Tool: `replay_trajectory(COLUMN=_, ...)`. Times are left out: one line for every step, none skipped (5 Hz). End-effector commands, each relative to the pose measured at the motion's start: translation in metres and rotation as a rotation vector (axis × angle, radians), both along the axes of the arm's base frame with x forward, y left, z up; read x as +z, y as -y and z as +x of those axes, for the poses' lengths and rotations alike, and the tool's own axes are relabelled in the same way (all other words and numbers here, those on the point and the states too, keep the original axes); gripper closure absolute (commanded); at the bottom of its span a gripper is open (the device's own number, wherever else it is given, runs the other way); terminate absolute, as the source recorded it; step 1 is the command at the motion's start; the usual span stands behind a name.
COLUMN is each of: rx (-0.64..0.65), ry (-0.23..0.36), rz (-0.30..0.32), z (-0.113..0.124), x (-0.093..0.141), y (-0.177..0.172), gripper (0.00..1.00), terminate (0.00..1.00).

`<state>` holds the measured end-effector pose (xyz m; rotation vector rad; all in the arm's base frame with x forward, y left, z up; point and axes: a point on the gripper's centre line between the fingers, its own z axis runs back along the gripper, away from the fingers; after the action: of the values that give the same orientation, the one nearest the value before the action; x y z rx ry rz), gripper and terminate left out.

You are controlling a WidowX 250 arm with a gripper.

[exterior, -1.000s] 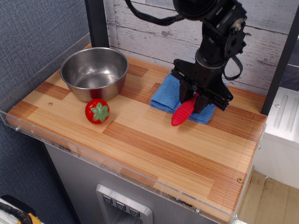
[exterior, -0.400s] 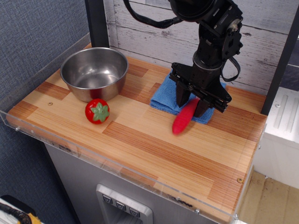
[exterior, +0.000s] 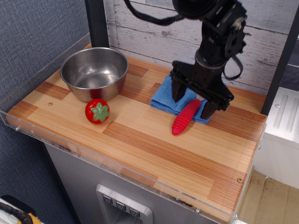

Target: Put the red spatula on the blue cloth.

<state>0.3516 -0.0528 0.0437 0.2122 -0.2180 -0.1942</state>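
Gripper: your gripper (exterior: 192, 99) sits right of centre in the upper half of the frame, pointing down, with its jaws spread wide. One finger (exterior: 176, 91) stands over the cloth; the other, at the lower right, is beside the spatula's upper end. It grips nothing, though you cannot tell from this angle whether a fingertip brushes the handle.

Red spatula: you will find the red spatula (exterior: 186, 116) lying flat between the fingers, running diagonally from upper right to lower left. Its upper part lies on the cloth's front edge and its lower, ribbed end lies on the bare wood. The metal head is hidden under the gripper.

Blue cloth: the blue cloth (exterior: 168, 95) lies folded just under and behind the gripper, near the back wall, partly covered by the arm.

Steel bowl: the steel bowl (exterior: 94, 72) stands at the upper left, well apart from the cloth.

Toy tomato: the toy tomato (exterior: 97, 111) sits just in front of the bowl, left of centre.

Table: the wooden table (exterior: 159, 149) has a clear plastic rim along its front and left edges.
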Motion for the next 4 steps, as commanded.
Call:
replay_trajectory(rx=-0.042, ry=0.259, rz=0.022, z=-0.008, x=0.1, y=0.01, gripper=0.0, terminate=0.0)
replay_trajectory(rx=-0.05, ry=0.321, rz=-0.009, z=-0.017, x=0.123, y=0.009, gripper=0.0, terminate=0.0)
replay_trajectory(rx=-0.039, ry=0.324, rz=0.002, z=-0.026, x=0.13, y=0.007, gripper=0.0, terminate=0.0)
replay_trajectory(rx=-0.039, ry=0.324, rz=0.002, z=-0.026, x=0.13, y=0.007, gripper=0.0, terminate=0.0)
